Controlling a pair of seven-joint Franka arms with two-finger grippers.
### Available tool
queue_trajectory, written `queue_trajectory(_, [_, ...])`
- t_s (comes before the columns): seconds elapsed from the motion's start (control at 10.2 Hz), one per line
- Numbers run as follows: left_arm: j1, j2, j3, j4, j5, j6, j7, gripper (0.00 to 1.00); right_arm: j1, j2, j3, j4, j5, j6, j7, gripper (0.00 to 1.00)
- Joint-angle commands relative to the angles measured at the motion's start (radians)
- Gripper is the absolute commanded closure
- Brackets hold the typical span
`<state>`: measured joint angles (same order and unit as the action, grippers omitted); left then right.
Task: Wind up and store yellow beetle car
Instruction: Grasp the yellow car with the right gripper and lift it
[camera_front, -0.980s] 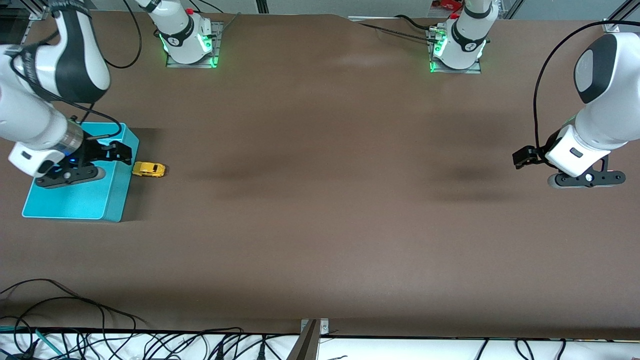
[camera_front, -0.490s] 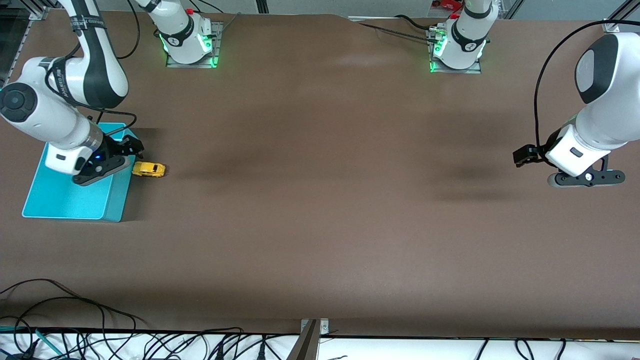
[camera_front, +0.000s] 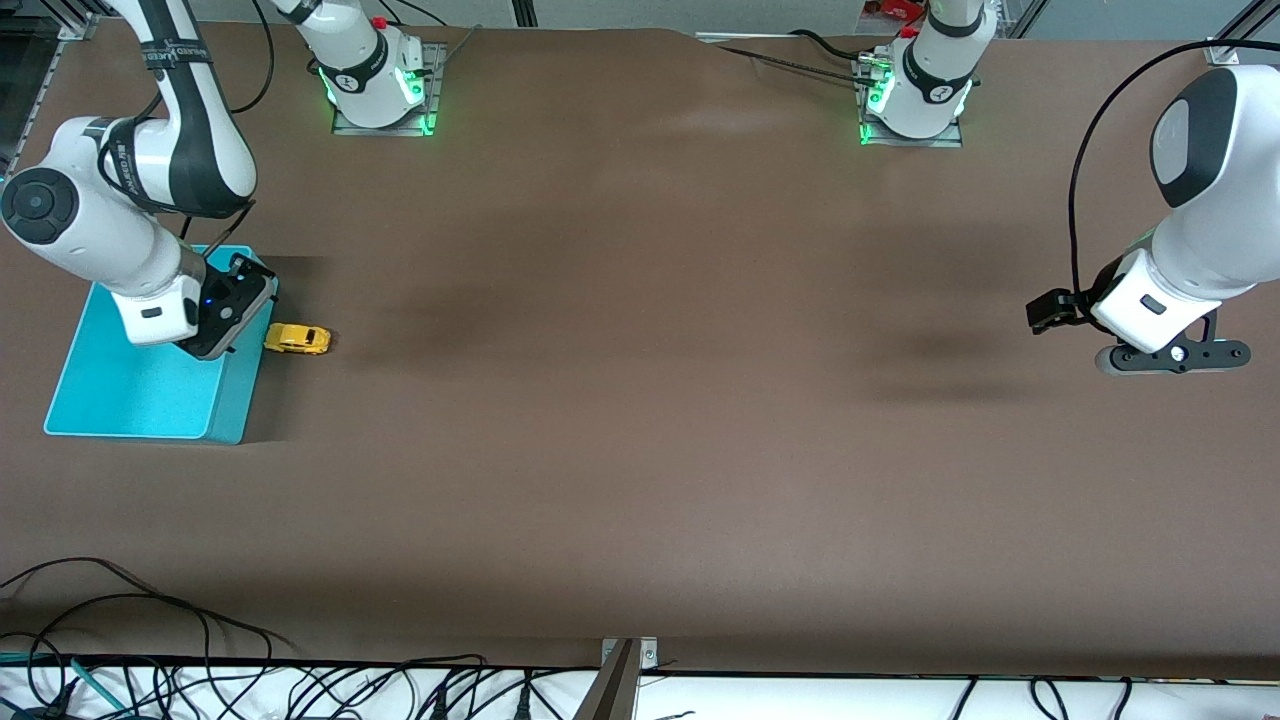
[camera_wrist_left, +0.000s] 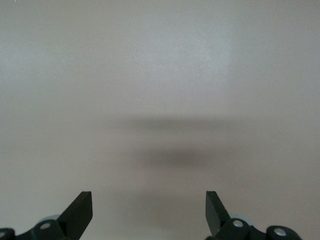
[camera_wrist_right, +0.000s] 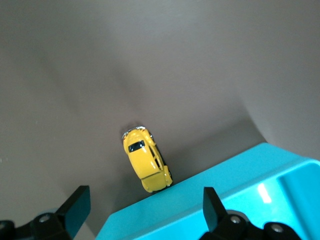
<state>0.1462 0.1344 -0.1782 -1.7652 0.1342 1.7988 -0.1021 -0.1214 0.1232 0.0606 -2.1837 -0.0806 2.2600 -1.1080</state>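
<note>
The yellow beetle car (camera_front: 297, 339) stands on the brown table, right beside the turquoise bin (camera_front: 140, 395), on the side toward the left arm's end. My right gripper (camera_front: 232, 312) hangs over the bin's edge next to the car. In the right wrist view its fingers are open (camera_wrist_right: 145, 198) and empty, with the car (camera_wrist_right: 145, 162) just past the bin's rim (camera_wrist_right: 240, 190). My left gripper (camera_front: 1040, 315) waits over the table at the left arm's end, open and empty (camera_wrist_left: 149, 202).
Both arm bases (camera_front: 375, 80) (camera_front: 915, 90) stand along the table's edge farthest from the front camera. Cables (camera_front: 150, 640) lie along the edge nearest the front camera. The table (camera_front: 640, 400) is brown.
My right hand has turned, still pointing down, and come lower over the bin's edge beside the car. The car and the left arm have not moved.
</note>
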Motion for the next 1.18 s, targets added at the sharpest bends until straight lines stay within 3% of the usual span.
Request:
queue_trajectory(0.0, [0.007,-0.015,0.0,0.006,-0.022,-0.021,0.032,0.0,-0.023,0.018,0.008,-0.039,0.024,0.039,-0.137,0.0])
queue_trajectory(0.49, [0.006,-0.013,0.0,0.006,-0.022,-0.021,0.032,0.0,-0.103,0.205,0.01,-0.038,0.024,0.226,-0.346,0.0])
queue_trajectory(1.08, [0.006,-0.013,-0.001,0.006,-0.021,-0.021,0.03,0.0,-0.103,0.245,0.05,-0.033,0.042,0.282,-0.351,0.0])
